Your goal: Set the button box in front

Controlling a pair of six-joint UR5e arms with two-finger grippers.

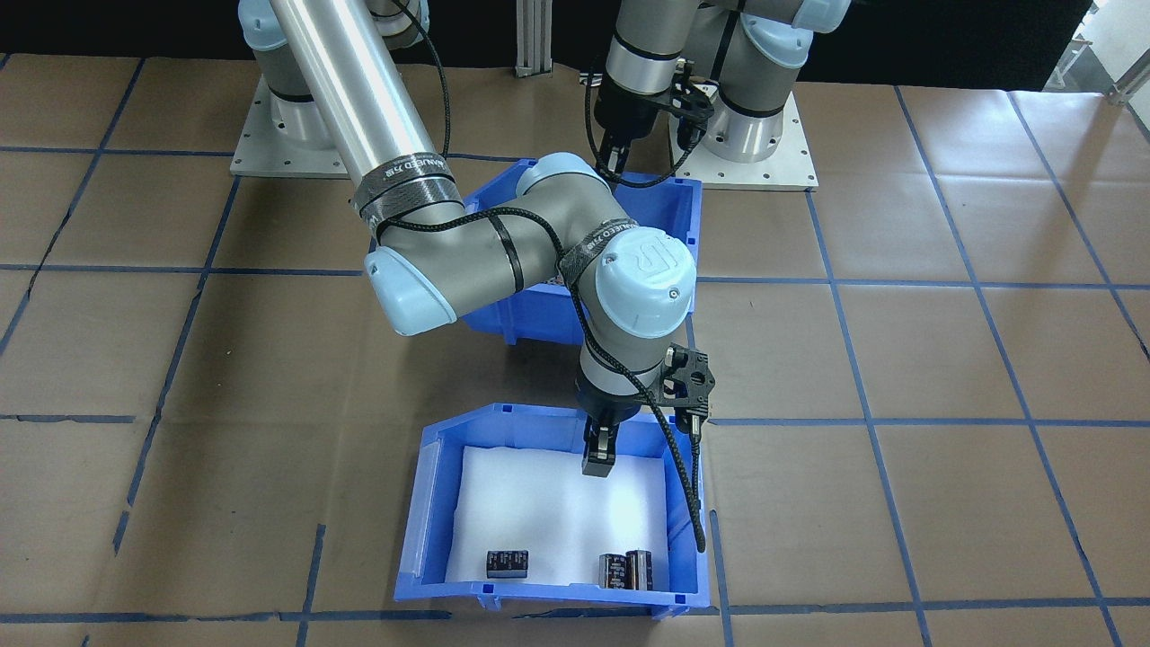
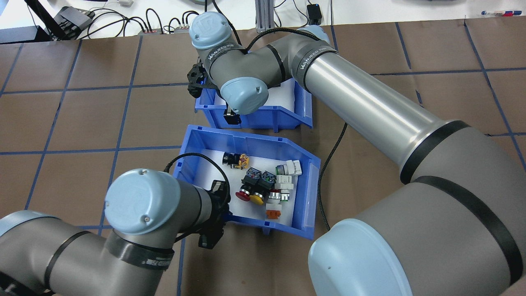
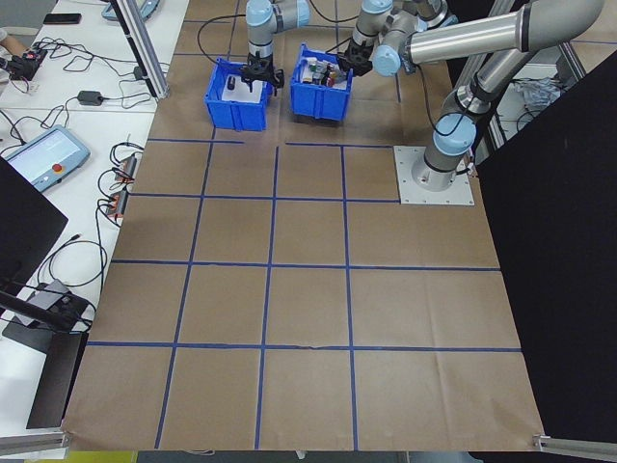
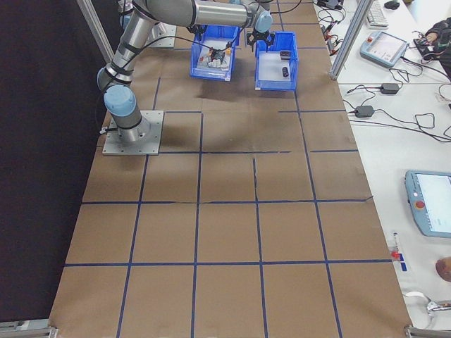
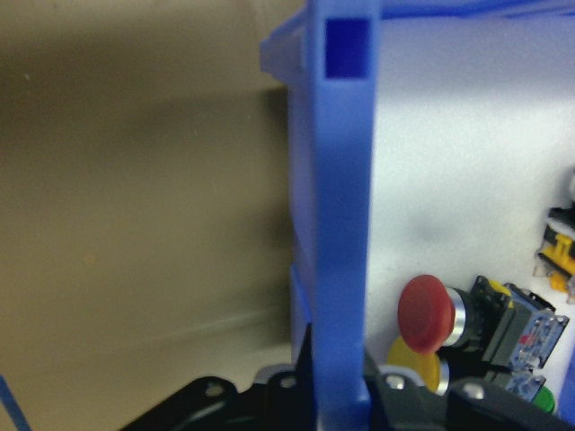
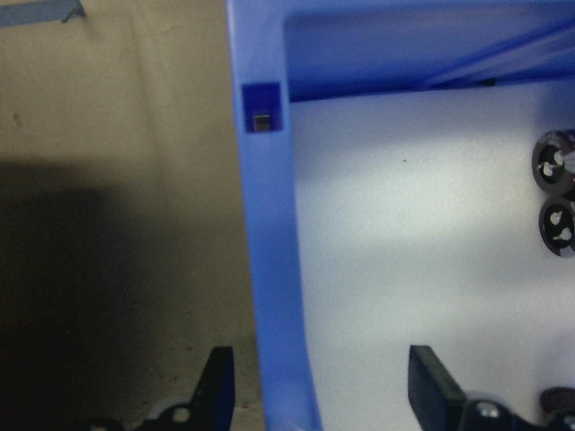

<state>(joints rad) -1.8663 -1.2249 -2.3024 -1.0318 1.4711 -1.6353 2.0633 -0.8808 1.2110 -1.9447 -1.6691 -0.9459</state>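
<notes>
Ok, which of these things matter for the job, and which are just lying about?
Job:
- button box, with the push buttons inside
- left gripper, clamped on its wall

- second blue bin, with black cylinders
- right gripper, closing on that bin's wall

Lying about:
- cables on the white table

In the front-facing view, we see the right arm (image 1: 503, 252) covering most of the button box (image 1: 669, 211) at upper centre, so its switches are hidden there. In the overhead view, the left gripper (image 2: 213, 230) sits behind its own wrist at lower left, and the right gripper (image 2: 232, 117) is mostly under its wrist joint. The left wrist view cuts off the fingers at the bottom edge and blurs the box wall (image 5: 341, 224). In both side views the bins' contents are too small for us to tell apart.
</notes>
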